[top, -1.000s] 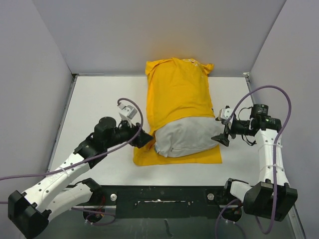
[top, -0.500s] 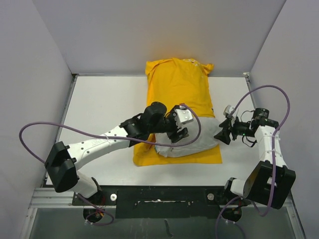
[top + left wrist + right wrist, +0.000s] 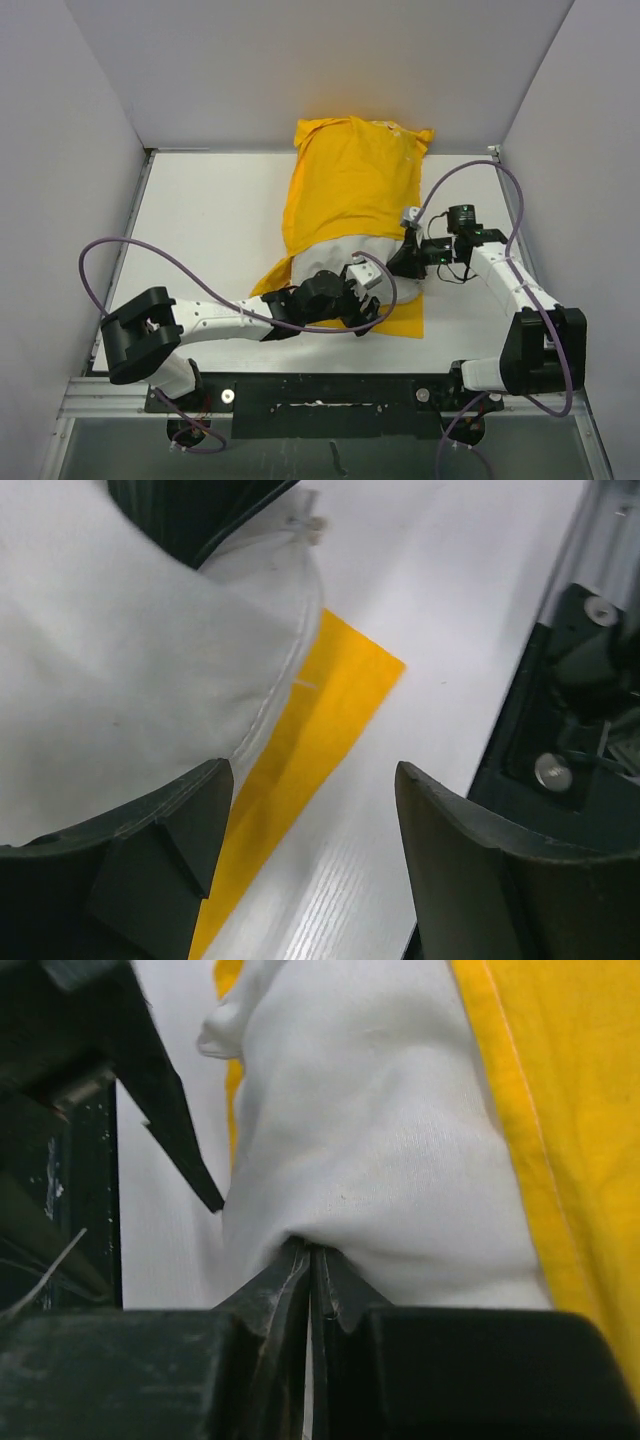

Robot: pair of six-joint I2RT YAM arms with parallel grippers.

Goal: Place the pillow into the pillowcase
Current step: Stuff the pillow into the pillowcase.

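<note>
The yellow pillowcase [image 3: 350, 190] lies lengthwise in the middle of the table. The grey-white pillow [image 3: 335, 258] pokes out of its near end. My left gripper [image 3: 368, 300] sits at the pillow's near edge and is open. In the left wrist view the left gripper [image 3: 312, 780] spans bare table and a yellow pillowcase strip [image 3: 320, 710], with the pillow [image 3: 130, 650] against its left finger. My right gripper [image 3: 400, 262] is at the pillow's right side. In the right wrist view the right gripper [image 3: 310, 1252] is shut, its tips pinching white pillow fabric [image 3: 370, 1140] beside the pillowcase [image 3: 570, 1110].
Grey walls enclose the table on the left, back and right. A black mounting rail [image 3: 320, 405] runs along the near edge and shows close by in the left wrist view as the black rail [image 3: 580, 710]. Purple cables [image 3: 150, 255] loop above both arms.
My left arm swung from the pillowcase's left side across to the pillow's near end. My right gripper moved left onto the pillow's side and closed. The pillowcase's near left corner shifted.
</note>
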